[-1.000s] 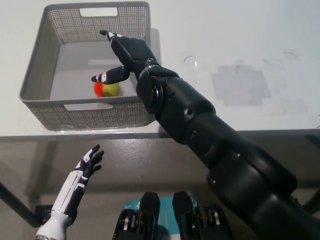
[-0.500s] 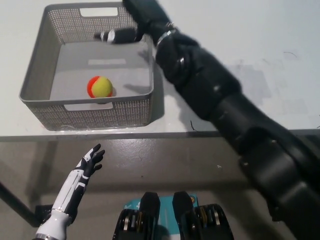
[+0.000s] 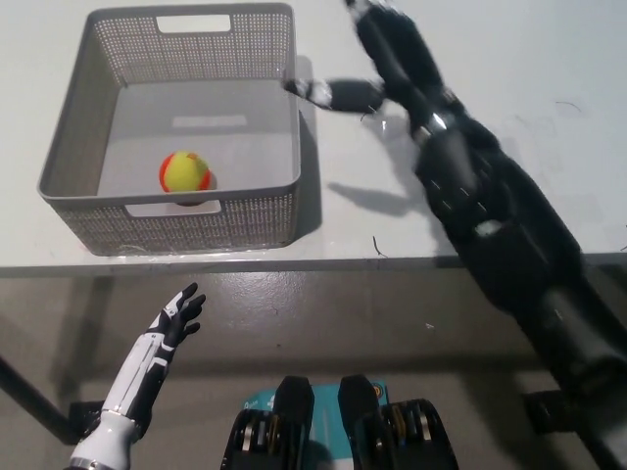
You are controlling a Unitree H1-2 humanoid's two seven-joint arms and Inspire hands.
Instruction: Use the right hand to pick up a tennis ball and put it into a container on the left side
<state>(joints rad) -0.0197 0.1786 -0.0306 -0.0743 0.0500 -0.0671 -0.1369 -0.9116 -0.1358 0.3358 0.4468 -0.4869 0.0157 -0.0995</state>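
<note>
A yellow and orange tennis ball (image 3: 186,172) lies on the floor of the grey mesh basket (image 3: 73,117) at the table's left, near its front wall. My black right hand (image 3: 377,59) is open, raised above the white table to the right of the basket, fingers spread and holding nothing. One fingertip (image 3: 299,87) reaches toward the basket's right rim. My white left hand (image 3: 176,315) rests open below the table's front edge at the lower left.
The white table (image 3: 509,147) stretches to the right of the basket, with a faint grey patch (image 3: 470,166) on it. Its front edge (image 3: 411,262) runs across the middle of the picture; grey floor lies below.
The right hand has pulled out of the basket and swung right, over the table. The ball stays in the basket and has rolled a little left. The left hand has not moved.
</note>
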